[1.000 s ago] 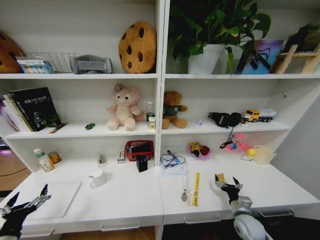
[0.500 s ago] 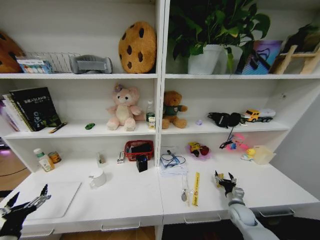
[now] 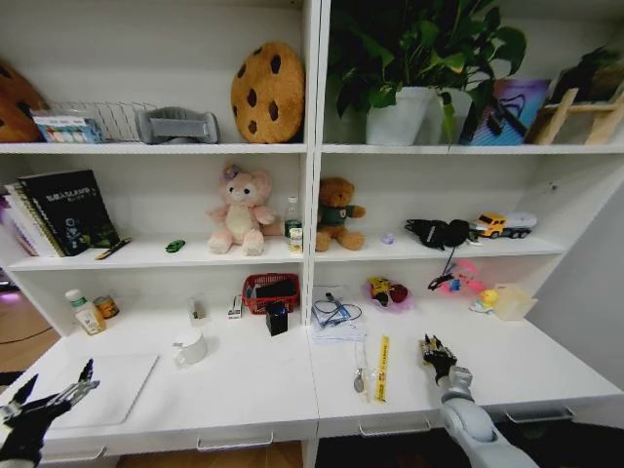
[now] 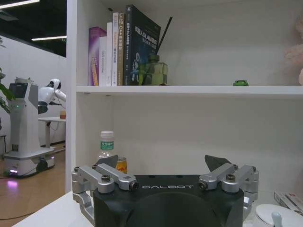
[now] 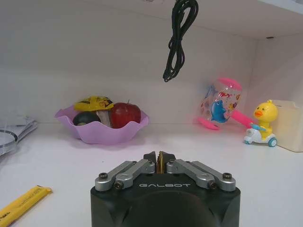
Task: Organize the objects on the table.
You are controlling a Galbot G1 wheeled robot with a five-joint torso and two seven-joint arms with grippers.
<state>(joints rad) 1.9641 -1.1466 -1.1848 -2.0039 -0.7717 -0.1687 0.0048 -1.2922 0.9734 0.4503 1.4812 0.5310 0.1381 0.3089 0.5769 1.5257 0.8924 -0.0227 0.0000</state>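
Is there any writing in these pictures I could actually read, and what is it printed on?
"GALBOT": on the black body of the left gripper.
"GALBOT": on the black body of the right gripper.
Spines of the books: lettering there, too blurred to read.
Bottle label: green marks, too small to read.
Yellow strip on the table: dark print, unreadable.

bright even indoor light | soft shadows | head view edges bowed
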